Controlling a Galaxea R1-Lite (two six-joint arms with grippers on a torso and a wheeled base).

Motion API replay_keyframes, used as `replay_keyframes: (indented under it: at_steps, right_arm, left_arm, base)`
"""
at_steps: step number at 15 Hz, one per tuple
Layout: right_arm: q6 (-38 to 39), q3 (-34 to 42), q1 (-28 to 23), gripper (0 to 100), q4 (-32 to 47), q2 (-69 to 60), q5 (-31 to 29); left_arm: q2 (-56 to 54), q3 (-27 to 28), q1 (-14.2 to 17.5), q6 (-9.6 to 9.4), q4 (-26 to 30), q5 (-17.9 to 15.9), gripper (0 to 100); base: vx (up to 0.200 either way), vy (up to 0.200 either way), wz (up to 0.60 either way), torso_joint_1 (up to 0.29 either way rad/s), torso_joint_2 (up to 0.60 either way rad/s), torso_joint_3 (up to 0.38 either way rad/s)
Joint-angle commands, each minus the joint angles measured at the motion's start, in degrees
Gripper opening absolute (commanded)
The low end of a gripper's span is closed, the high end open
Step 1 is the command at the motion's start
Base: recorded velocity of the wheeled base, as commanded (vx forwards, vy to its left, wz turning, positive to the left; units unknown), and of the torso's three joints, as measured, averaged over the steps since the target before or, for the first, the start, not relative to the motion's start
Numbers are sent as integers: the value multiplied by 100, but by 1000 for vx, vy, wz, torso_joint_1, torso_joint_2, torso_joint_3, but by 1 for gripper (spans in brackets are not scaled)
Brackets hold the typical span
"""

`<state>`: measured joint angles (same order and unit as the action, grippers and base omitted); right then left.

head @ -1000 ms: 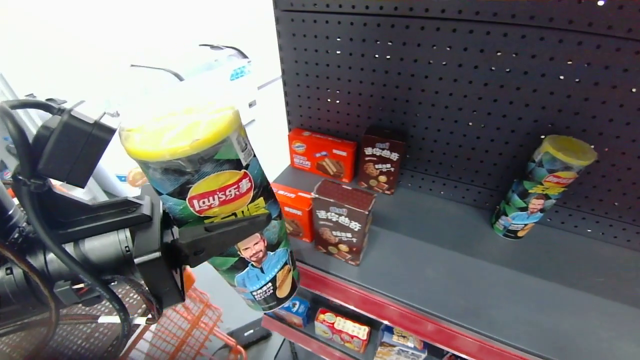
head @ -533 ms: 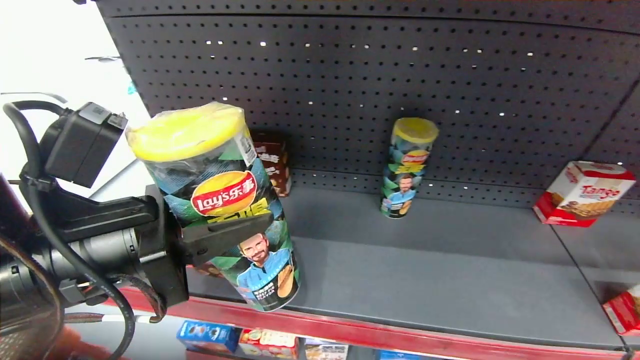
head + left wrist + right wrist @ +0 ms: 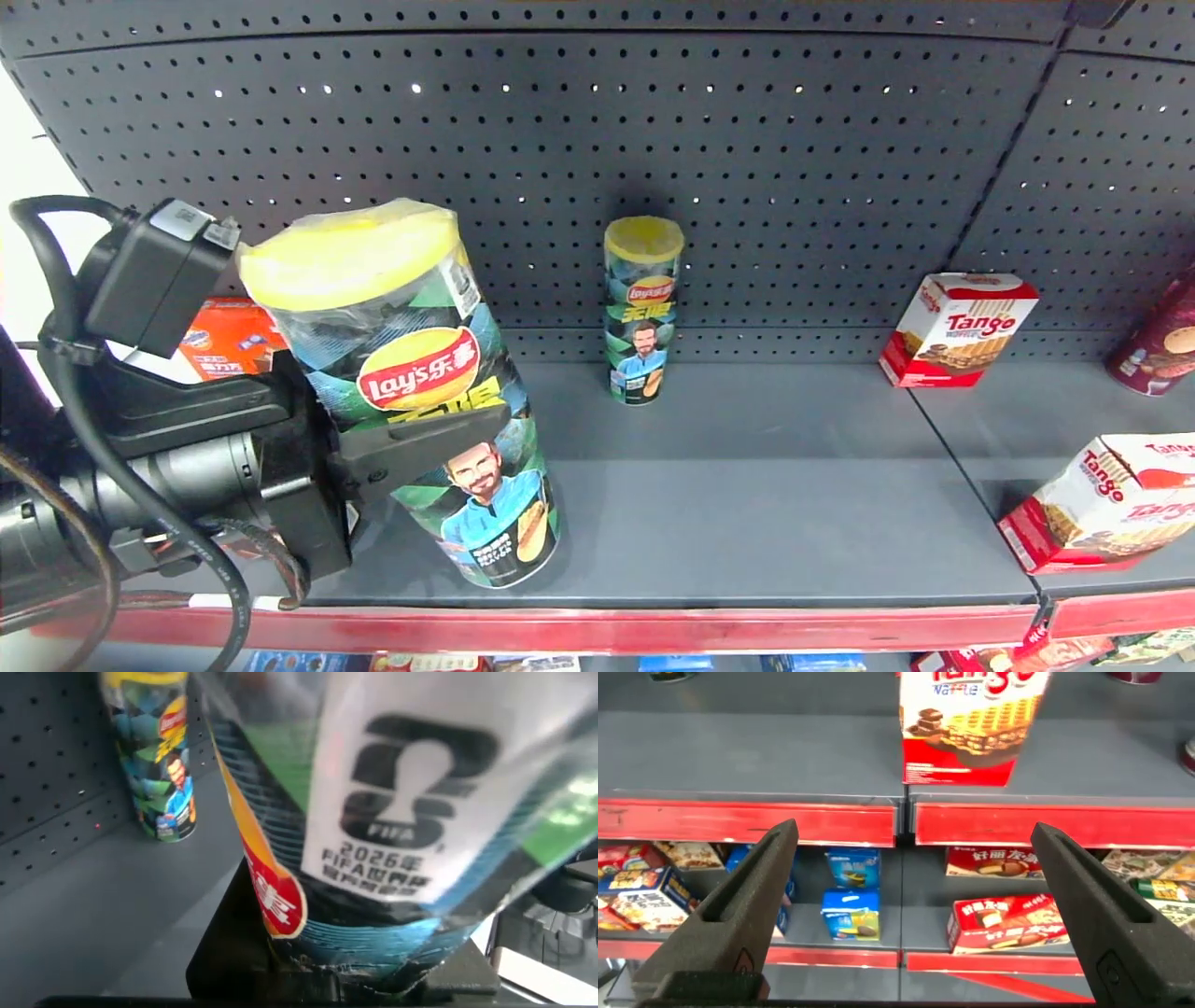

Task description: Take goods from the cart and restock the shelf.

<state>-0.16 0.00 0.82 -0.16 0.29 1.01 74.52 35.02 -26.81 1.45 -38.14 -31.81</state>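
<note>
My left gripper (image 3: pixel 422 415) is shut on a tall chips can (image 3: pixel 411 373) with a yellow lid, held upright and slightly tilted over the front left of the grey shelf (image 3: pixel 747 504). The left wrist view has the held can (image 3: pixel 392 812) close up. A second, matching chips can (image 3: pixel 642 308) stands upright at the back of the shelf against the pegboard, and I see this standing can (image 3: pixel 154 756) beyond the held one. My right gripper (image 3: pixel 915 831) is open with nothing between its fingers, facing the shelf's red front rail (image 3: pixel 831 821).
Wafer boxes (image 3: pixel 957 327) stand at the back right and one (image 3: pixel 1102 504) at the front right. An orange box (image 3: pixel 219 341) sits behind my left arm. Bare shelf lies between the two cans. Lower shelves hold small boxes (image 3: pixel 852 910).
The head camera has swung right along the shelf, so the orange cart and the brown boxes have left the picture. The can stays gripped in the same place relative to my left arm.
</note>
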Motion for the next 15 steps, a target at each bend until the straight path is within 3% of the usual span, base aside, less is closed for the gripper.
replay_keyframes:
  at_steps: [1,4,5,7,12,15]
  right_arm:
    - [-2,0,6,100,-2,6,4]
    - [-90,-26,59,100,7,208,4]
    - [-195,-1521,68,100,121,1219,250]
    - [209,-2628,68,100,-37,3021,470]
    - [-265,-3691,920,100,-863,5385,1191]
    - [-283,-3823,1386,100,-1997,6598,1252]
  left_arm:
    - [-8,31,0,4,0,-1,0]
    - [10,-4,18,4,-9,8,0]
    - [27,48,62,13,-35,-1,0]
    - [133,119,79,13,-53,-1,0]
    - [115,92,88,48,-44,16,0]
    - [142,154,97,66,-44,43,0]
  base:
    - [0,0,0,0,0,0]
    - [0,0,0,0,0,0]
    - [0,0,0,0,0,0]
    - [0,0,0,0,0,0]
    - [0,0,0,0,0,0]
    - [0,0,0,0,0,0]
